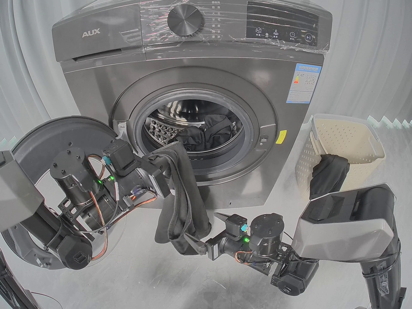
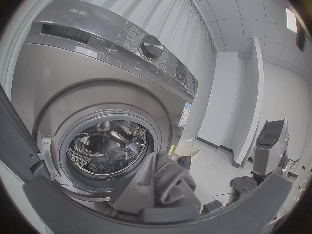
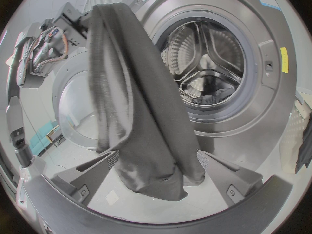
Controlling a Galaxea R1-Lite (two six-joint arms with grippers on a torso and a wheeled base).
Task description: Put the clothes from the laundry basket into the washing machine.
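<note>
The washing machine's round door [image 1: 64, 129] stands swung open at the far left. Just in front of it, the left jaws are clamped on the top fold of a dark grey garment [image 1: 184, 202], holding it up right before the lower left lip of the drum opening. The cloth drapes down from that grip in a long doubled fold, clear of the floor [image 1: 150, 280], and in the left wrist view it bunches thickly between the pads [image 2: 172, 179]. Behind it, the washing machine [image 1: 193, 69] faces forward, and black clothes [image 1: 208, 136] lie heaped in the bottom of the steel drum. Lower down and to the right, the right jaws are spread wide apart with the garment's hanging lower end [image 3: 152, 166] between them; they are not closed on it. At the far right, beside the machine, a cream perforated laundry basket [image 1: 356, 138] stands on the floor with one more black piece [image 1: 328, 174] slung over its near rim.
</note>
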